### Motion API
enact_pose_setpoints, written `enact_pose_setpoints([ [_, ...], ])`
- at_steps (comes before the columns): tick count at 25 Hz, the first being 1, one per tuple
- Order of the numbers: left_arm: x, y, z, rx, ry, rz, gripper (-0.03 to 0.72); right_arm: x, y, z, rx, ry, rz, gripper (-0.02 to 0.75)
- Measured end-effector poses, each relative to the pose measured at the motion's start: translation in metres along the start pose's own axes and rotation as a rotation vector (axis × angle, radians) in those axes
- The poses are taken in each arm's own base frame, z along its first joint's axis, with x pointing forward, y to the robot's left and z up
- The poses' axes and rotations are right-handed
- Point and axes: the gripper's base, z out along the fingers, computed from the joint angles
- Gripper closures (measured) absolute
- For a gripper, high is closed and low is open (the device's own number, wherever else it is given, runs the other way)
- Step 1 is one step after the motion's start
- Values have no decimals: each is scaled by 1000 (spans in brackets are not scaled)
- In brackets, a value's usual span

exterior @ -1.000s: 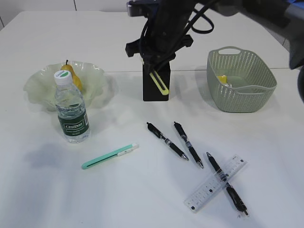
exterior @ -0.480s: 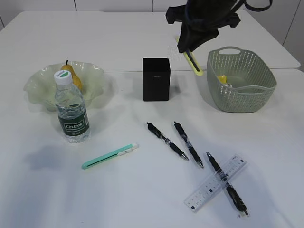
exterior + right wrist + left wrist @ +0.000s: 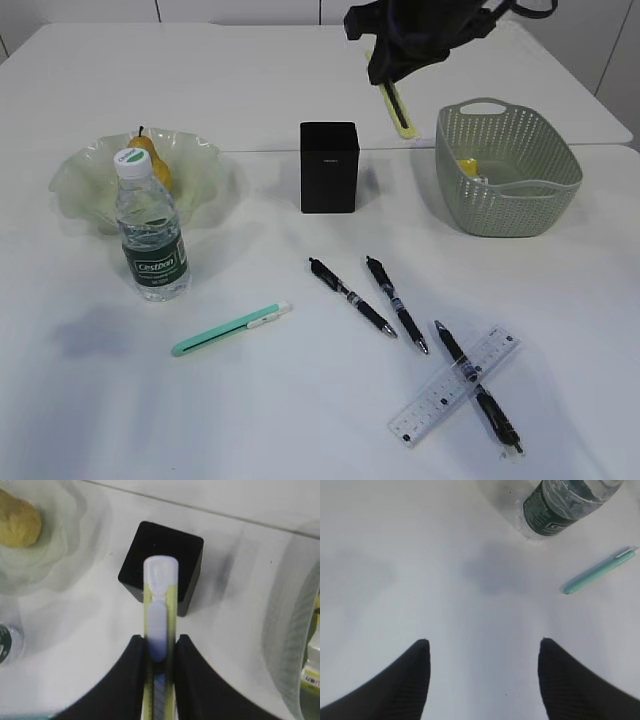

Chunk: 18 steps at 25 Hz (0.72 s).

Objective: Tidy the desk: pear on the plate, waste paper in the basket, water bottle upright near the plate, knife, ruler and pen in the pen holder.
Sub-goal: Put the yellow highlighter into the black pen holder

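Knife (image 3: 160, 625), yellow-green with pale slider, pinched in right hand (image 3: 160, 655) above pen holder (image 3: 162, 565).

You're looking at an office or lab-style setup: plain white surface (image 3: 150, 400), pens (image 3: 352, 297) mid-frame, ruler (image 3: 455, 386) lower right.

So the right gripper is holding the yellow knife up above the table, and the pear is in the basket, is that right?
Not quite. The right gripper does hold the yellow knife above the table, but the pear is on the plate, not in the basket. The exterior view shows this.
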Motion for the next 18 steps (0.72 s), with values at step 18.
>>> enact_pose_setpoints([
  [18,2,0,0,3,21,0,211,-18,-5,87,3,-358,5,624],
])
